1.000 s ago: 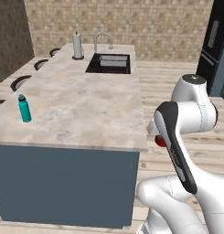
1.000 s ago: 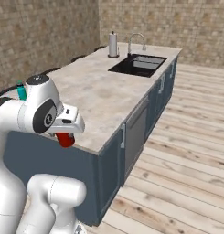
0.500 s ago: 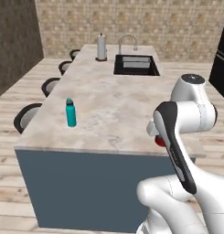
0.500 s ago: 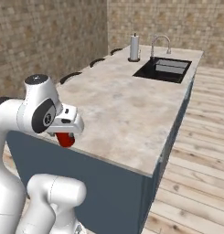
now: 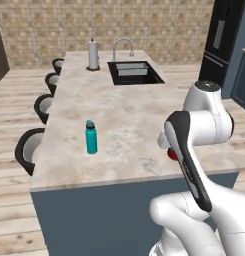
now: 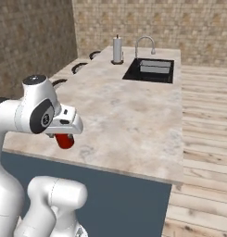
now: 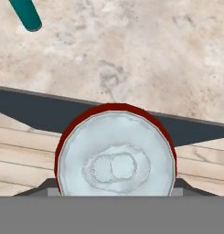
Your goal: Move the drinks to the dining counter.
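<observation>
A: The tool (image 6: 64, 137) is pinching the red can (image 7: 115, 155), hanging at the tabletop (image 5: 124, 125) edge far from the sink (image 5: 135, 72), beside the teal bottle (image 5: 91, 137).

B: Suggest clearing the edge fully, keeping the can upright, setting down apart from the bottle before releasing.

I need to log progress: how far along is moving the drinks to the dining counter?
Done: the teal bottle stands on the dining counter. In hand: the gripper holds the red can, not yet over the counter edge. Left: setting it down; no other drinks are visible on the counter.
</observation>
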You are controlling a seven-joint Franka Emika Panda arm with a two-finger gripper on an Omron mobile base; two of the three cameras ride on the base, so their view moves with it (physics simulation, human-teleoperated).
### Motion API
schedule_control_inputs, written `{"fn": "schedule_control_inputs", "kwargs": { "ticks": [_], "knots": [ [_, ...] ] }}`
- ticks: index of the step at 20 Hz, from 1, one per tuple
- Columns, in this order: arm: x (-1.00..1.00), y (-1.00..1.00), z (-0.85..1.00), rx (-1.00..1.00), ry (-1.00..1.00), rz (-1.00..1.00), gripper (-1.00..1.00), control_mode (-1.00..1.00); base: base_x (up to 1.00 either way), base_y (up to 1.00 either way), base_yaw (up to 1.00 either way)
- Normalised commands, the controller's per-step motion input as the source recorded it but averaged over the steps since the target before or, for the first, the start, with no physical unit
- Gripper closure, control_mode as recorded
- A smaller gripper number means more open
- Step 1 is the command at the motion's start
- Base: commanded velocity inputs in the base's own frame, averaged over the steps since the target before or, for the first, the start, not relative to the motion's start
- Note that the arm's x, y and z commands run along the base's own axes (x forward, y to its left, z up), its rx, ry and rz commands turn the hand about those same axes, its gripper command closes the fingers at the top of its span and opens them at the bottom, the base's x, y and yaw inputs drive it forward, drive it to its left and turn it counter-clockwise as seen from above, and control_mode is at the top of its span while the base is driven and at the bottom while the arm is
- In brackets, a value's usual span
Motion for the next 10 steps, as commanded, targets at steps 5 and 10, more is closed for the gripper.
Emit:
{"fn": "schedule_control_inputs", "kwargs": {
  "ticks": [5,10],
  "knots": [
    [0.00,0.00,0.00,0.00,0.00,0.00,1.00,1.00,0.09,0.14,-0.16],
    [0.00,0.00,0.00,0.00,0.00,0.00,1.00,1.00,0.00,0.00,0.00]
  ]
}}
